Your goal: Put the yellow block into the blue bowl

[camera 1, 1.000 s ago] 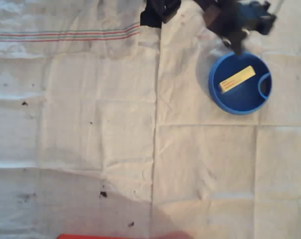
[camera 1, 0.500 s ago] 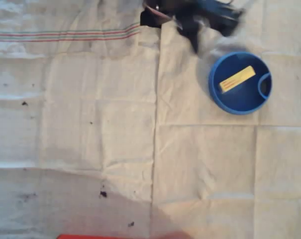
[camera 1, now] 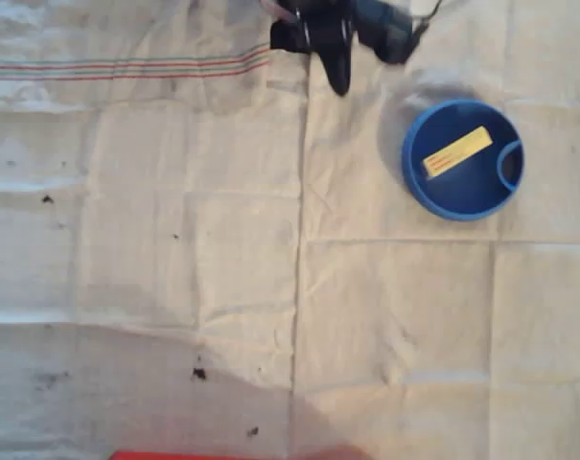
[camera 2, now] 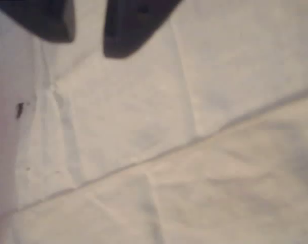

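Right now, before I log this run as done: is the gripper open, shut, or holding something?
Gripper: open and empty, a gap showing between its fingers in the wrist view; the yellow block lies in the blue bowl.

The arm lay along the overhead view's top edge. The end effector (camera 2: pixel 87 38) was empty, fingers slightly parted.

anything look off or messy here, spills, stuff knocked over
Nothing is knocked over. The yellow block lies flat inside the upright blue bowl. The only untidy things are small dark specks on the creased white cloth, and the hand hangs above bare cloth, holding nothing.
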